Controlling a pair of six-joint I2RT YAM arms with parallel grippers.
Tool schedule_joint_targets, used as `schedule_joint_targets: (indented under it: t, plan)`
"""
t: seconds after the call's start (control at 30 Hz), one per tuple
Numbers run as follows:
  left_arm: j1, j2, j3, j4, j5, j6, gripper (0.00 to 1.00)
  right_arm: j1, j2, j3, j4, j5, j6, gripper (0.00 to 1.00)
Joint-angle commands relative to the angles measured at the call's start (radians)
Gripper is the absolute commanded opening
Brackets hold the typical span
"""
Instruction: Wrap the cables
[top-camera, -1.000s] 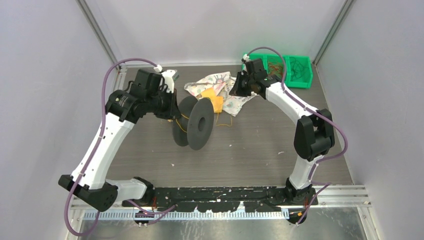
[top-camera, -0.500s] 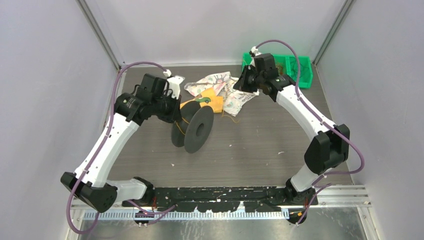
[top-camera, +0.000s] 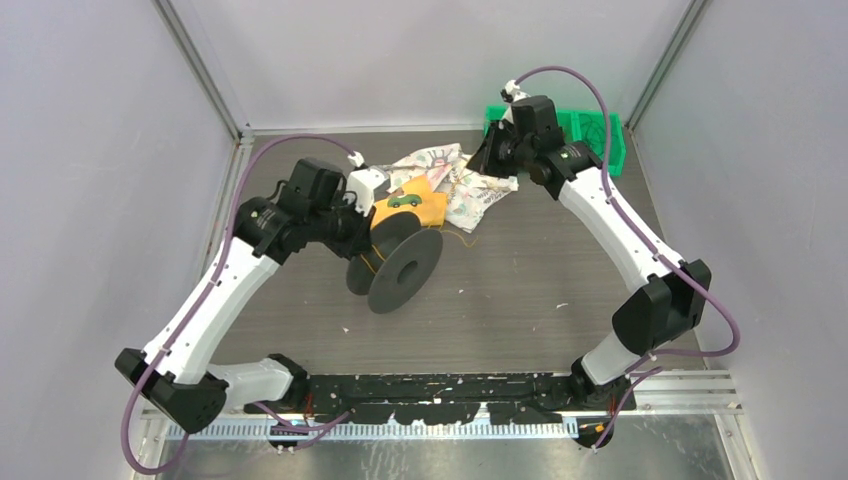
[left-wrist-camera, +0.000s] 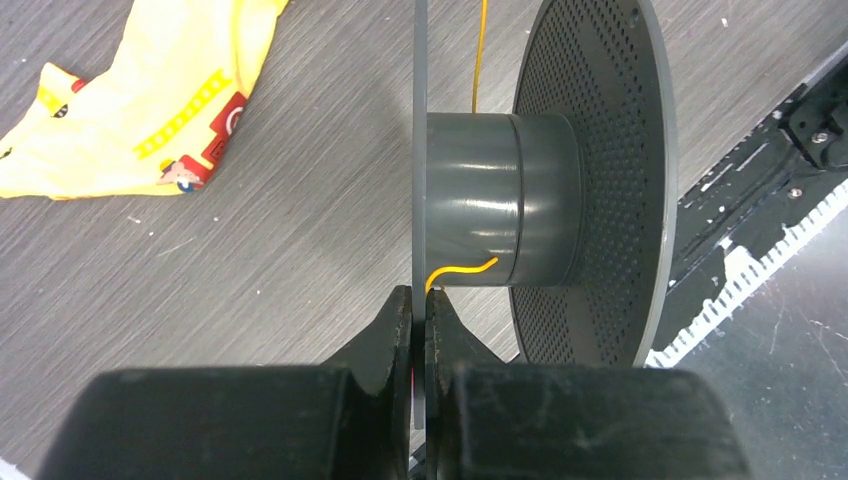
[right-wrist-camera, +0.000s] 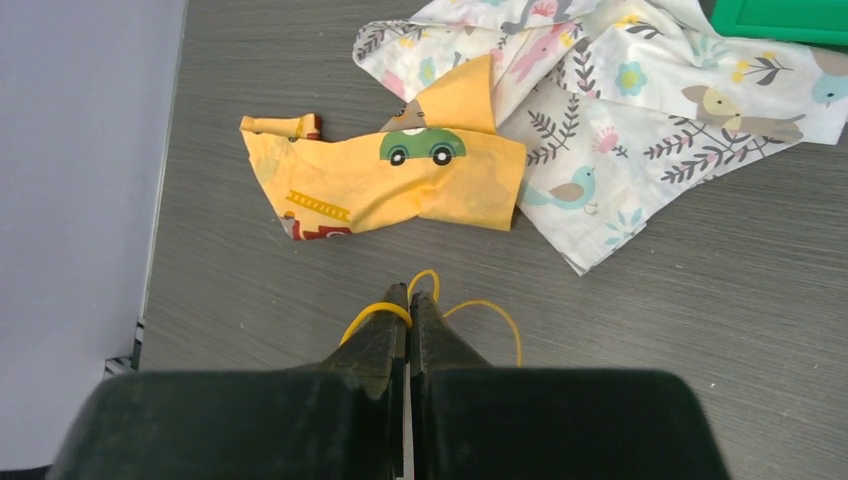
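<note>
Spool (left-wrist-camera: 500, 200) rim pinched tight by left gripper (left-wrist-camera: 420, 300); right gripper (right-wrist-camera: 409, 300) clamped on yellow wire (right-wrist-camera: 480, 303). Best: pull wire taut, guide it evenly onto hub while turning.

Spool (top-camera: 398, 265) and crumpled cloths (top-camera: 468, 195) are blocking the table's (top-camera: 530, 300) middle back. Bare tabletop is lying open front right.

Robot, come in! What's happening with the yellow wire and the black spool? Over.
Left gripper shut on spool flange. Right gripper shut on cable. Yellow cloth lies close beyond, not tangled.
</note>
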Motion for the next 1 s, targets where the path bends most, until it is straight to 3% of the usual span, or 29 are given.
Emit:
schedule_joint_targets:
  t: [0.0,0.2,0.4,0.67,0.8,0.97]
  plan:
    - [-0.016,0.018,0.011,-0.01,-0.069,0.001,0.0,0.041,-0.009,0.113,-0.048,0.012,-0.023,0.01]
    - [-0.053,0.064,0.029,0.039,-0.284,-0.065,0.01,0.157,0.016,0.219,-0.229,0.03,-0.067,0.01]
    - [-0.059,0.052,0.045,0.106,-0.412,-0.111,0.0,0.241,0.047,0.262,-0.345,0.008,-0.056,0.01]
    - [-0.089,-0.003,0.003,0.242,-0.668,-0.175,0.01,0.27,0.037,0.202,-0.229,-0.137,0.076,0.0]
    - [-0.206,0.005,-0.022,0.315,-0.9,-0.115,0.01,0.292,0.048,0.202,-0.2,-0.186,0.097,0.01]
    - [-0.301,0.01,-0.066,0.45,-1.083,-0.022,0.0,0.32,0.061,0.219,-0.208,-0.236,0.086,0.0]
